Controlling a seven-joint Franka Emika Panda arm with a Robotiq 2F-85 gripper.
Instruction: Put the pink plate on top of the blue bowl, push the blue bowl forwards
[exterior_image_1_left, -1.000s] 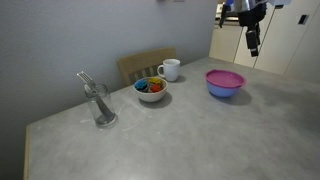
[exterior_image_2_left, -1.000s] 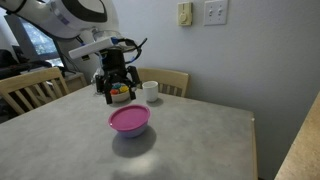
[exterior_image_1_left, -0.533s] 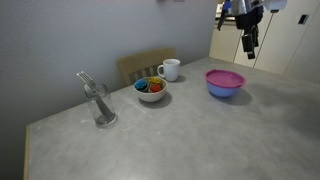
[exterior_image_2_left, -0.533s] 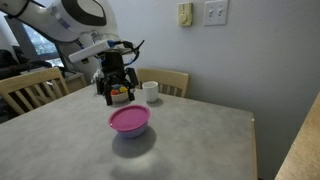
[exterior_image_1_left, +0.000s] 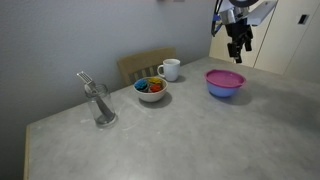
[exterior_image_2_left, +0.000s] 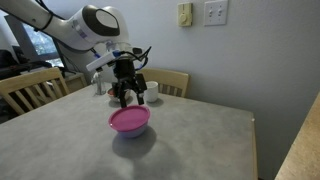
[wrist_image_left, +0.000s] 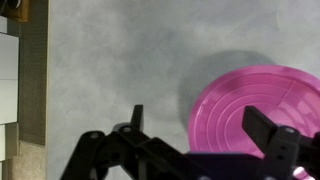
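Observation:
The pink plate (exterior_image_1_left: 225, 77) lies on top of the blue bowl (exterior_image_1_left: 224, 89) on the grey table; both also show in an exterior view, the plate (exterior_image_2_left: 128, 119) over the bowl (exterior_image_2_left: 131, 131). In the wrist view the pink plate (wrist_image_left: 257, 108) fills the right side, seen from above. My gripper (exterior_image_1_left: 238, 47) hangs in the air above and slightly behind the bowl, fingers spread and empty; it also shows in an exterior view (exterior_image_2_left: 127, 96) and in the wrist view (wrist_image_left: 200, 125).
A white bowl with colourful contents (exterior_image_1_left: 151, 90), a white mug (exterior_image_1_left: 170, 69) and a glass with utensils (exterior_image_1_left: 98, 103) stand on the table (exterior_image_1_left: 180, 135). A wooden chair (exterior_image_1_left: 143, 64) is behind it. Cabinets (exterior_image_1_left: 270, 45) stand at the far side.
My gripper has moved slightly sideways and down near the bowl and has turned about its wrist. The plate and bowl have not moved.

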